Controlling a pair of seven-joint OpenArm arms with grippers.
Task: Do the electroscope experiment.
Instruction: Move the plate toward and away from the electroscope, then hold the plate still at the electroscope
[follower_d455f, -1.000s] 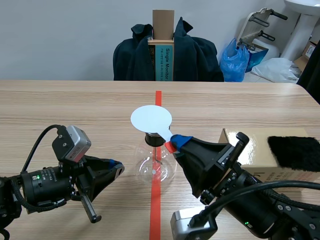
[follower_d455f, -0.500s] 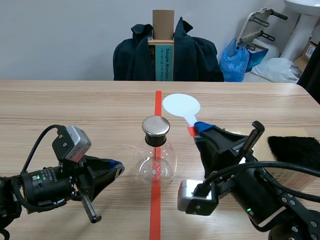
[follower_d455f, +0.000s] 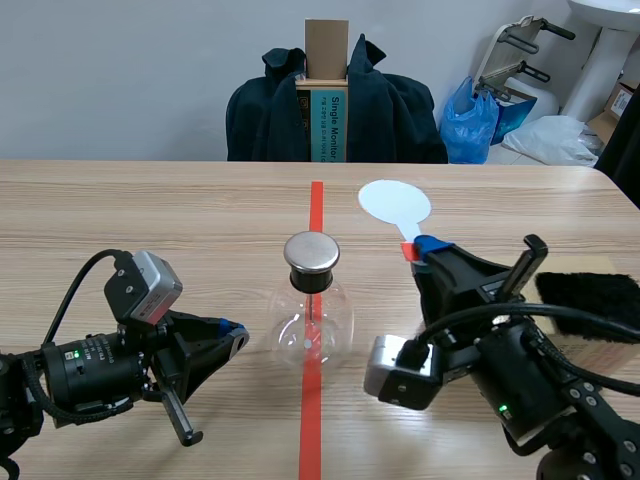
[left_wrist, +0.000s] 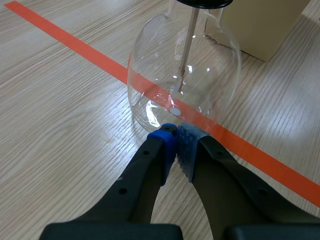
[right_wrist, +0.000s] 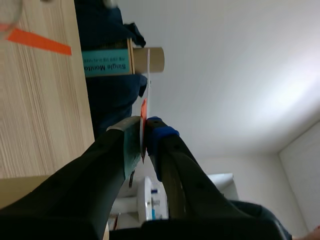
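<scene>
The electroscope is a round glass flask with a metal cap and a thin rod inside, standing on the red tape line. In the left wrist view the flask is just ahead of my left gripper, which is shut on nothing. My left gripper rests low, left of the flask. My right gripper is shut on the red-taped handle of a white round paddle, held up right of the flask. In the right wrist view the paddle shows edge-on between the fingers.
A cardboard box with a black cloth on it sits at the right, behind my right arm. Across the table, a chair draped with a dark jacket holds a product box and carton.
My right gripper has carried the paddle from over the flask's cap away to the right, and the right arm has swung with it. The left arm has stayed still.
</scene>
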